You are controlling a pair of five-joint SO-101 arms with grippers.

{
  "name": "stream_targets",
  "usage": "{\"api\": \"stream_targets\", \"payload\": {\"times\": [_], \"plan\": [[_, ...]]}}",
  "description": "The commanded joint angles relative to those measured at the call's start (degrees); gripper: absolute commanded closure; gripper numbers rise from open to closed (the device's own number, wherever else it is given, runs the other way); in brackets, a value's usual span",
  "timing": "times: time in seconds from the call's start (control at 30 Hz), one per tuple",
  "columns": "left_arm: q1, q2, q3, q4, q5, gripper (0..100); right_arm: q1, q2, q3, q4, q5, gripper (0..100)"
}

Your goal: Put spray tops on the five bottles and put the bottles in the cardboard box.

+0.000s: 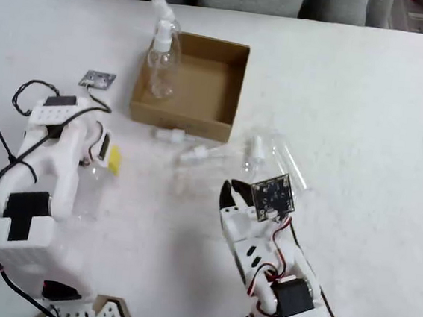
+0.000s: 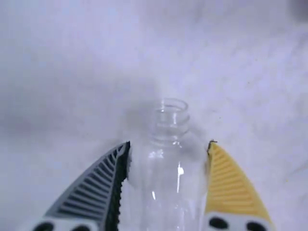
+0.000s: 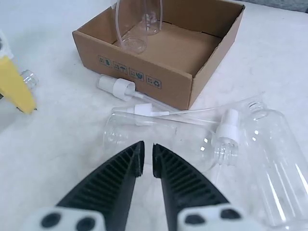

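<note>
Now I see left claw (image 2: 169, 143) gripping clear bottle (image 2: 168, 166), threaded neck bare; high view half hides it beside arm (image 1: 46, 165). Right claw (image 3: 147, 145) narrow, empty.

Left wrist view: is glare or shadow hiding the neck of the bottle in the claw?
Left wrist view: only small glints on the bottle in the left claw; its open neck stands out, with a soft shadow behind. High view: the loose bottle nearly vanishes against the white table.
</note>
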Motion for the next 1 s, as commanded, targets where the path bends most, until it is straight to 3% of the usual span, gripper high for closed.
{"api": "stream_targets", "payload": {"times": [0.0,0.27,0.47,0.6,0.77,0.97], "plan": [[-0.5,-0.7,-3.3,-0.9,-0.3,91,-0.1,-0.4,0.5,0.1,0.7,98.1],[-0.3,-0.7,-2.8,-1.9,17.5,86,-0.1,-0.4,0.5,0.1,0.7,98.1],[-0.7,-0.8,-2.7,-1.1,17.4,68,-0.1,-0.4,0.5,0.1,0.7,98.1],[-0.8,-0.9,-3.3,0.3,17.0,70,-0.1,-0.4,0.5,0.1,0.7,98.1],[-0.8,-3.6,-2.8,0.3,10.2,75,-0.1,-0.4,0.5,0.1,0.7,98.1],[-0.8,-4.8,-2.8,0.3,7.0,76,-0.1,-0.4,0.5,0.1,0.7,98.1]]}}
